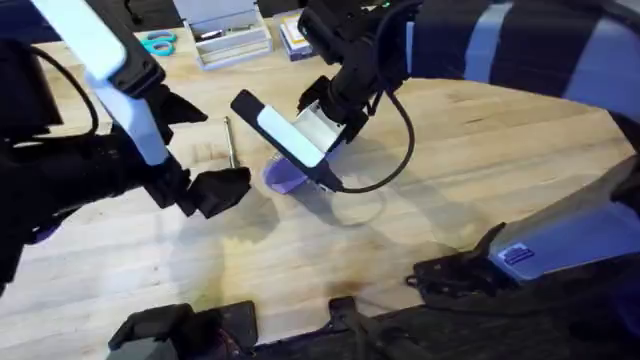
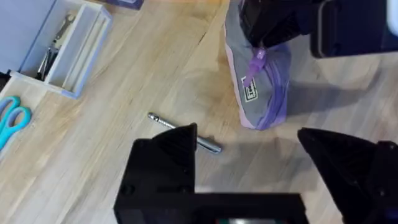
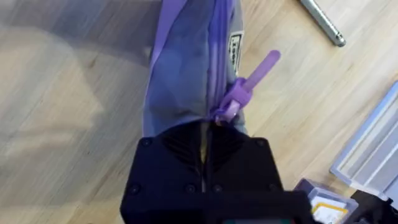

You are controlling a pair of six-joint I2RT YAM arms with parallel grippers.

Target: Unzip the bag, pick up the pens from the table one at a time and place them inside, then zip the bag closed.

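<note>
The lavender bag (image 1: 285,178) is tilted up at mid-table, one end in my right gripper (image 1: 305,165) and the other end down by the wood. In the right wrist view the right gripper (image 3: 204,134) is shut on the bag (image 3: 186,74) just beside the purple zipper pull (image 3: 249,78). A silvery pen (image 1: 230,142) lies on the table (image 1: 450,200) left of the bag. My left gripper (image 2: 249,140) hovers open above the pen (image 2: 208,144), one finger (image 2: 165,162) covering its middle. The bag (image 2: 264,93) stands just beyond it, held by the right gripper (image 2: 273,31).
A clear plastic box (image 1: 232,40) and teal scissors (image 1: 157,43) sit at the table's far edge, and they show again as the box (image 2: 62,50) and scissors (image 2: 12,121) in the left wrist view. Bare wood stretches right of the bag.
</note>
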